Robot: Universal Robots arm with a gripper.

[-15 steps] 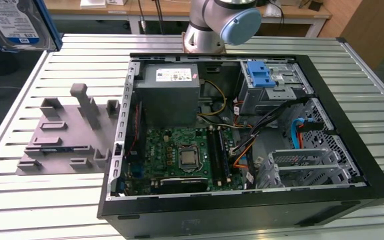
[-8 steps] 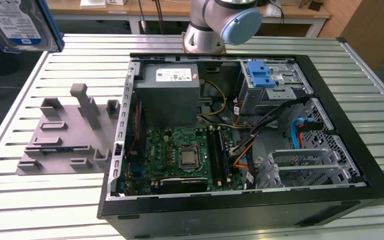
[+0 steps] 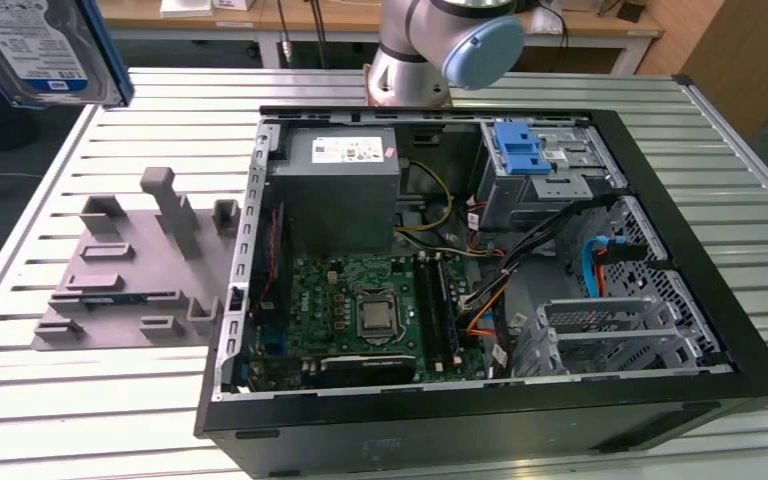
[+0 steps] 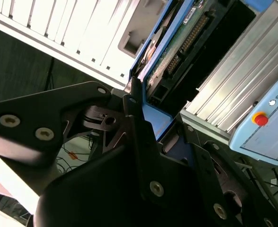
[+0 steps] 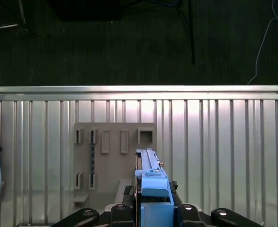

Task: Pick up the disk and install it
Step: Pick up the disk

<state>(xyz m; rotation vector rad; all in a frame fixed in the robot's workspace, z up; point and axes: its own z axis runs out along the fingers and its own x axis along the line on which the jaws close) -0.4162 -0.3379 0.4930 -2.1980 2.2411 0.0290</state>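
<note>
The disk (image 3: 40,50), a silver hard drive with a white-and-blue label in a blue carrier, hangs in the air at the exterior view's upper left, beyond the table's corner. In the first wrist view the disk (image 5: 151,182) is edge-on, its blue carrier pointing out over the grey fixture plate (image 5: 112,161) below. My gripper (image 5: 153,210) is shut on the disk, one black finger on each side of the carrier. In the second wrist view the disk (image 4: 174,45) shows its circuit-board side beyond the black fingers (image 4: 135,101).
An open black computer case (image 3: 491,405) lies on the slatted metal table (image 3: 91,410), with a grey power supply (image 3: 337,180), motherboard (image 3: 371,310) and a silver drive cage with blue latch (image 3: 531,160). The grey fixture plate (image 3: 131,270) lies beside the case. The arm's base (image 3: 431,45) stands behind the case.
</note>
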